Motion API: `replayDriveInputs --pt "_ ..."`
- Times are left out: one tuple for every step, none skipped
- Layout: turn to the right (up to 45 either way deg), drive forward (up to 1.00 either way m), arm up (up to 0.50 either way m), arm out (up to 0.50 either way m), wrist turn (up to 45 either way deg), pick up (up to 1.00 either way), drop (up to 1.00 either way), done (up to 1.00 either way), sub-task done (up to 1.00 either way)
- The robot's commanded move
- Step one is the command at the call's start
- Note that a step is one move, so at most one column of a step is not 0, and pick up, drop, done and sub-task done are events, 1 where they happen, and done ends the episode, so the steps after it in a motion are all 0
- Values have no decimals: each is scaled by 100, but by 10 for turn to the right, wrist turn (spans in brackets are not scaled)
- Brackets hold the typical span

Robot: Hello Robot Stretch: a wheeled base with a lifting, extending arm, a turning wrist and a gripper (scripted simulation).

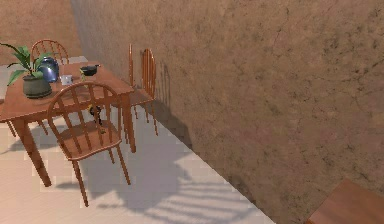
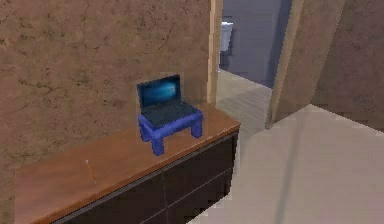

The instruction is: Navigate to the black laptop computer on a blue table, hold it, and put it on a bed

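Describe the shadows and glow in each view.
Forward view: the near chair and the table throw shadows rightward over the floor, slatted streaks near the bottom. Arm side view: the laptop shows a glowing blue screen; the room through the doorway lies dimmer.

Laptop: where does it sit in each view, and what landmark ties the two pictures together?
Arm side view: the black laptop, lid up, just left of centre, on a small blue table atop a long wooden sideboard.
Forward view: a wooden dining table with chairs at the left, wall at right.
Shared landmark: the brown speckled wall; the wood corner at the forward view's bottom right may be that sideboard.
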Motion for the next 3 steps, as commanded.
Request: replayDriveInputs --pt "0 0 50 0 0 0 0 0 0" --pt "0 0 28 0 0 0 0 0 0" --pt "0 0 0 50 0 0 0 0 0"
